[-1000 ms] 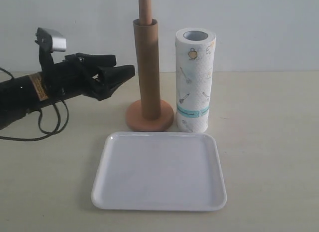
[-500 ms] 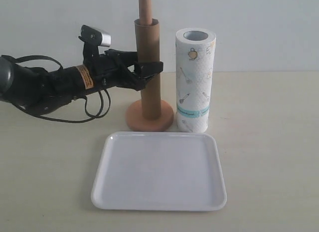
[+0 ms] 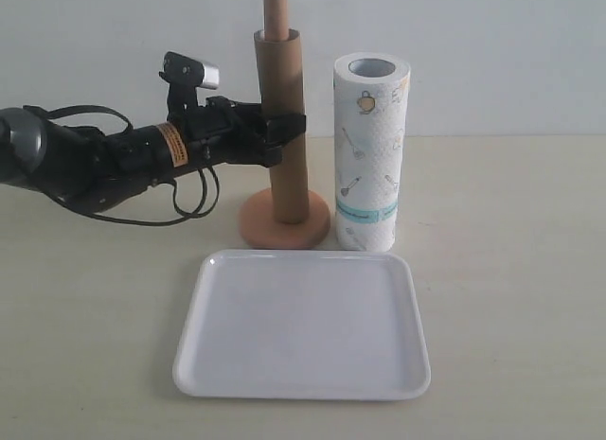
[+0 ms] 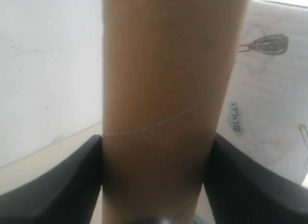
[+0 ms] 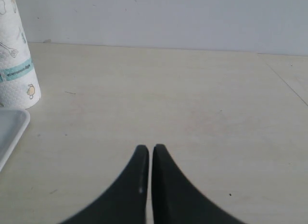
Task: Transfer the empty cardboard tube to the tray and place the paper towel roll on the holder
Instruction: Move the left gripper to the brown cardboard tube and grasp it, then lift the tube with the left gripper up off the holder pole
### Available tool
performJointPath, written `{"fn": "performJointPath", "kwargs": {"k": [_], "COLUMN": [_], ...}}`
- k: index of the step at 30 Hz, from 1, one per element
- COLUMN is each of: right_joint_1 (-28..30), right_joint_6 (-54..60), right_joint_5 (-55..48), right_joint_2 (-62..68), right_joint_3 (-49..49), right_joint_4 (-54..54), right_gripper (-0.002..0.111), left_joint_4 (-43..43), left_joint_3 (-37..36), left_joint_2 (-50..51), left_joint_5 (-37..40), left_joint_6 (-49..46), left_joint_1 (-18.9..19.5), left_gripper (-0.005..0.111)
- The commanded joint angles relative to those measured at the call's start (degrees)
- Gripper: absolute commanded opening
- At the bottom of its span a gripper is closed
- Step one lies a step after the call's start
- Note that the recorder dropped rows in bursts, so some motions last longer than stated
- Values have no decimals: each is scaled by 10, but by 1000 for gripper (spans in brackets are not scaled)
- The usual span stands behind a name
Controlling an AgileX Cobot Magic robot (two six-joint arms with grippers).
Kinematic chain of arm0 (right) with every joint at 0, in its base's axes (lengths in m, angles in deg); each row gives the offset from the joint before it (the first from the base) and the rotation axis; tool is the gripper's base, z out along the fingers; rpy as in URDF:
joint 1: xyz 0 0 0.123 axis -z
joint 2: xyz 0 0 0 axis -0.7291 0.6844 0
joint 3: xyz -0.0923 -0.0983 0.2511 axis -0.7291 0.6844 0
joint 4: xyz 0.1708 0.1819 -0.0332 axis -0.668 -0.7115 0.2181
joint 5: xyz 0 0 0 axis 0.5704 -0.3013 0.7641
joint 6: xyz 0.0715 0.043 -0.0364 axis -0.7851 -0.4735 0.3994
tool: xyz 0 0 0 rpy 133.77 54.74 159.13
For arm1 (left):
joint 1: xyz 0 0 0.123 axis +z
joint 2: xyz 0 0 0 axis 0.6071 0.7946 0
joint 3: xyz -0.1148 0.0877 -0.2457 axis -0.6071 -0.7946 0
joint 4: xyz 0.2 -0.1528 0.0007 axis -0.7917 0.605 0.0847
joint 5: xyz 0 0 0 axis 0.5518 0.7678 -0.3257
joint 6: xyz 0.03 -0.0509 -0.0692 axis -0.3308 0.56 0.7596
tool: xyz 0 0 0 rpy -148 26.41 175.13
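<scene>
The brown cardboard tube [image 3: 286, 170] stands over the wooden holder [image 3: 261, 228], whose rod top [image 3: 275, 5] sticks out above it. My left gripper [image 3: 284, 128] reaches in from the left and is shut on the cardboard tube [image 4: 163, 89] at mid-height, a black finger pressed against each side [image 4: 156, 139]. The printed paper towel roll [image 3: 371, 151] stands upright just right of the holder. In front lies the white tray [image 3: 303, 328], with nothing on it. My right gripper [image 5: 147, 148] is shut on nothing, well above bare table, out of the exterior view.
The left arm and its cables [image 3: 104, 166] stretch across the table's left side. A pale wall runs behind the table. The right wrist view shows the paper towel roll [image 5: 14, 65] and a corner of the tray [image 5: 9, 127].
My left gripper swung in from the left, reached the cardboard tube and shut on it. The tube's top edge now sits slightly higher on the rod.
</scene>
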Motion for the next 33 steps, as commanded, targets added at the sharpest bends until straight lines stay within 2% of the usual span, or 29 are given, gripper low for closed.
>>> {"fn": "performJointPath", "kwargs": {"k": [1, 10, 15, 22, 28, 33], "right_joint_1": [2, 2, 2, 2, 2, 2], "right_joint_6": [-3, -3, -3, -3, -3, -3], "right_joint_5": [5, 5, 5, 5, 5, 5], "right_joint_2": [-2, -2, -2, -2, -2, -2], "right_joint_3": [0, 0, 0, 0, 0, 0], "right_joint_4": [-1, -1, -1, -1, -1, -1], "right_gripper": [2, 2, 2, 2, 2, 2], "left_joint_4": [5, -1, -1, -16, -118, -312], "left_joint_3": [18, 35, 35, 65, 133, 138], "left_joint_2": [-4, -81, -156, -270, -329, -385], "left_joint_5": [-5, 14, 54, 108, 126, 149], "left_joint_6": [5, 28, 33, 107, 207, 315], "left_joint_1": [-3, -2, -2, -2, -2, -9], "left_gripper": [4, 4, 4, 4, 4, 4]}}
